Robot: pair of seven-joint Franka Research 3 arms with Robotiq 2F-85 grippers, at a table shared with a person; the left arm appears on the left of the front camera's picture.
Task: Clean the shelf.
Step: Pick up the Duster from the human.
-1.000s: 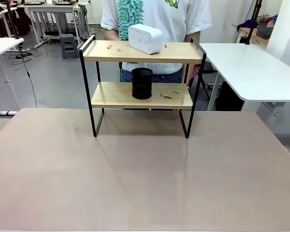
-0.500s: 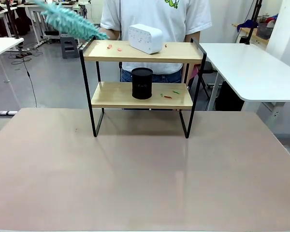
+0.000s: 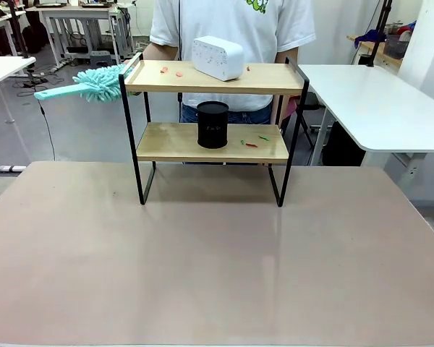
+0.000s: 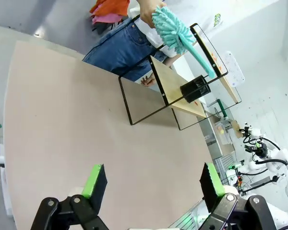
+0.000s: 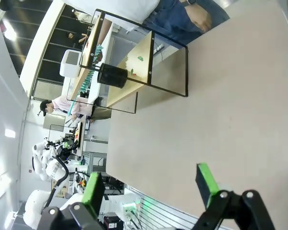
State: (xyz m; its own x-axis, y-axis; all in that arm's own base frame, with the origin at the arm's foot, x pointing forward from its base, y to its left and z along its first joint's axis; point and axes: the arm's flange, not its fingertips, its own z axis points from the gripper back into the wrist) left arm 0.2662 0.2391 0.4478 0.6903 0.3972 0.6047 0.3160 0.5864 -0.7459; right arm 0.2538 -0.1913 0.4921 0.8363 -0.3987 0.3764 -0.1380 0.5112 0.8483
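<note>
- Shelf [image 3: 166,141] stands on the far half of the table [image 3: 202,267], well apart from both my hands, with a person [image 3: 231,22] standing right behind it.
- My left gripper [image 4: 152,178] hangs over the near table with its green pads [image 4: 93,178] wide apart and nothing between them.
- My right gripper [image 5: 150,186] is the same: fingers spread, holding nothing, over bare tabletop.
- On the top board sits a white box [image 3: 218,57], with small orange scraps [image 3: 178,73] to its left.
- On the lower board a black cylinder [image 3: 213,124] stands upright near the middle, with a few green and orange scraps [image 3: 252,144] to its right. They are too small for me to say what they are.
- A teal duster [image 3: 94,83] is at the shelf's left end, its fluffy part just beside the top board and its thin end pointing left.
- I cannot tell whether the duster touches the frame. The person's hold on it is hidden behind the shelf's corner post.
- The print on the cylinder is too faint to read.
- The person is cut off at the picture's top edge.
</note>
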